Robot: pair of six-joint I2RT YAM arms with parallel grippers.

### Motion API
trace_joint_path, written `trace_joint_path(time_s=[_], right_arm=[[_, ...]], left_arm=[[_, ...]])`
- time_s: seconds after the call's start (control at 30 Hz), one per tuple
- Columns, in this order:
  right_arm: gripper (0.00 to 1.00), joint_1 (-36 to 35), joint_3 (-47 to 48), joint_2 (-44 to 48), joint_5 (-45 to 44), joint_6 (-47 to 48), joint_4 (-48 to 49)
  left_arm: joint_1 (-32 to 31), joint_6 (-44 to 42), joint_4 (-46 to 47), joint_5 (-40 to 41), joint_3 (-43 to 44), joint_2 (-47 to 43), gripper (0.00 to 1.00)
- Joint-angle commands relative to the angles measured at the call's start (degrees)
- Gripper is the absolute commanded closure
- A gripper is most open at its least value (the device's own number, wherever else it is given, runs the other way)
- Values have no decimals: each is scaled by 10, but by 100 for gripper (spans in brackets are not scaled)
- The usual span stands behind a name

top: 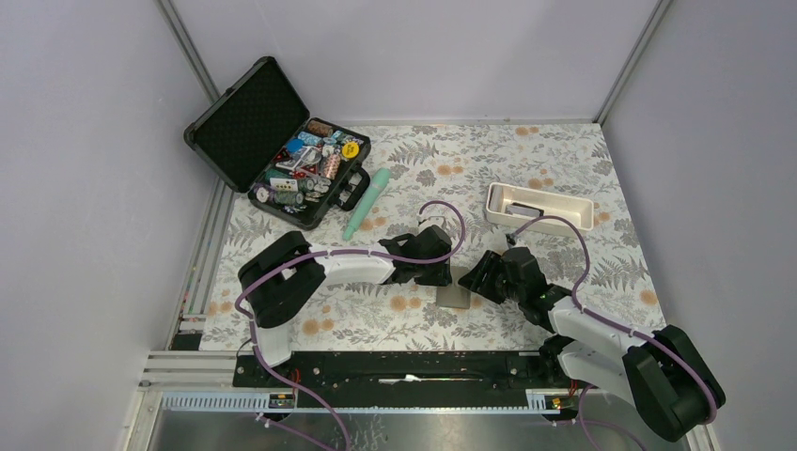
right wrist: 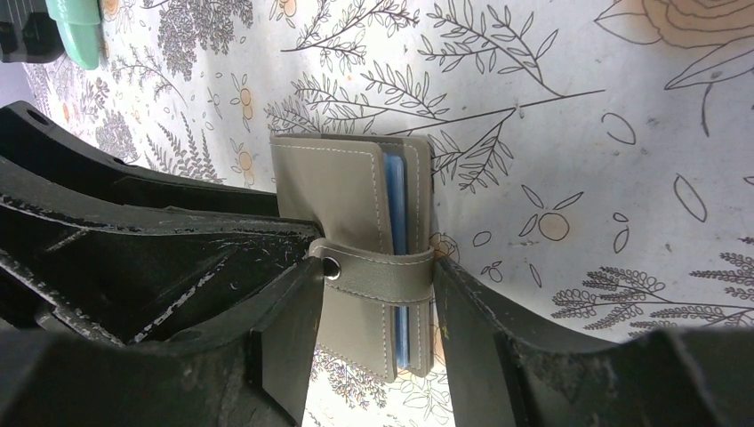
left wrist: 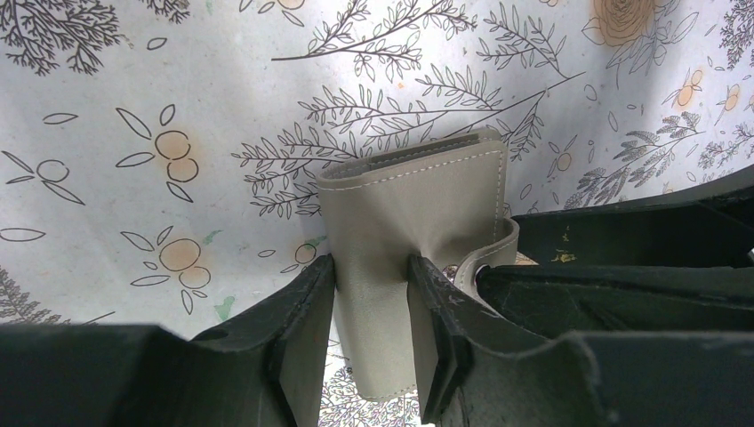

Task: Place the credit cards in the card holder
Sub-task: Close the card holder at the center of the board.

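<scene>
Top, left-wrist and right-wrist views. At the near edge of the table, the two arm bases stand side by side on a black rail (top: 395,368), and both arms reach inward over the floral cloth (top: 564,169) to meet near the middle. The left gripper (top: 440,271) (left wrist: 372,271) is pinching the card holder (top: 455,297) (left wrist: 418,205) (right wrist: 329,191): one finger presses against the spine edge and the other against the front face of the grey-brown cover, which bulges slightly between them. The right gripper (top: 481,278) (right wrist: 378,271) is partly open across the same holder from the other side, with one finger against the snap end of the closing strap (right wrist: 382,271) and the other against the strap's folded edge. The holder is folded shut and lies between the two grippers, just beyond the rail. A blue card (right wrist: 397,205) shows edge-on inside it, between the covers. Farther back, a mint-green tube (top: 367,202) (right wrist: 76,27) lies on the cloth left of centre, and a white oblong tray (top: 539,207) sits to the right. At the far left corner, a black hard case (top: 254,132) stands open, its lower half filled with small mixed objects.
</scene>
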State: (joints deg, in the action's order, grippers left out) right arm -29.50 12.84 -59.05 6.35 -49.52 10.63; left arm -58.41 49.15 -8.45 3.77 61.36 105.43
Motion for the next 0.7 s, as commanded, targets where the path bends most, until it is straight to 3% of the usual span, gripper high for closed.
trace_joint_path(time_s=[0.0,0.67], right_arm=[[44,1,-6,-10,-40,1,-24],[51,1,-9,-42,-1,18,-12]], left_arm=[[-9,-8,-47,7,-8,12,64],[-10,-11,-49,4,0,21,65]])
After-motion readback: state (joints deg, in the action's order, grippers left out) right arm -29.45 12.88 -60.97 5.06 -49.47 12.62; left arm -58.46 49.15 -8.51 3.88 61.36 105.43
